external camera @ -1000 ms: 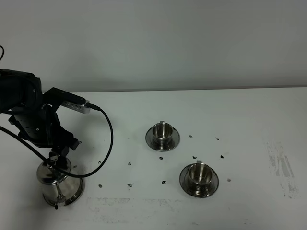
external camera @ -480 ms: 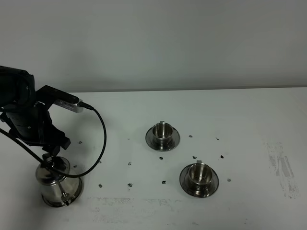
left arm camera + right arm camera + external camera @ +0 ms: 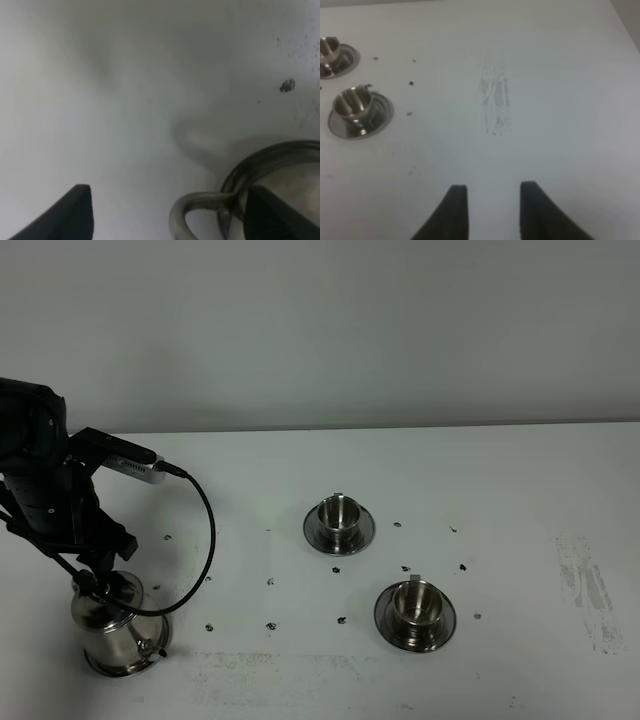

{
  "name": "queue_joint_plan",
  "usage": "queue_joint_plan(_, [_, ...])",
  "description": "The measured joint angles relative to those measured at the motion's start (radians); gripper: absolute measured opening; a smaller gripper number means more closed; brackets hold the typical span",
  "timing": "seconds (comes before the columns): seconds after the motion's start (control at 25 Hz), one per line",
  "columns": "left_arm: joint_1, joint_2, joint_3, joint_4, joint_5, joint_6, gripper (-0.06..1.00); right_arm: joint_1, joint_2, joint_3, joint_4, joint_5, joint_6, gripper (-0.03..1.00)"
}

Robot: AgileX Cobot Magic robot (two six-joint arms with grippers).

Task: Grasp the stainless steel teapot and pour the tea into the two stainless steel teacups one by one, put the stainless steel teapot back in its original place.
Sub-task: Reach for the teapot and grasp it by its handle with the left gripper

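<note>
Teapot (image 3: 112, 632) is shown at the desk's (image 3: 500, 480) left front under the left arm (image 3: 45, 500), its handle (image 3: 197, 200) between jaws spread wide. Right jaws are held apart, empty. Grasping is judged underway; closing on the handle is needed next

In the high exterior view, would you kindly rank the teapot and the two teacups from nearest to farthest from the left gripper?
1. Teapot, right at the left gripper, far left.
2. Rear teacup, centre.
3. Front teacup, right of centre.

even, soft light; left wrist view blurred, teapot (image 3: 280, 195) casting a faint shadow.
</note>
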Motion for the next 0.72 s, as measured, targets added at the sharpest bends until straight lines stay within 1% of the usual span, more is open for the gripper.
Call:
queue_joint_plan(0.28, [0.006,0.000,0.000,0.004,0.022,0.000,0.64,0.000,0.000,0.000,0.000,0.000,0.000,0.24])
queue_joint_plan(0.48, [0.007,0.000,0.000,0.023,0.041,0.010,0.64,0.000,0.000,0.000,0.000,0.000,0.000,0.24])
queue_joint_plan(0.72, [0.036,-0.026,0.000,0.024,0.055,0.026,0.64,0.000,0.000,0.000,0.000,0.000,0.000,0.24])
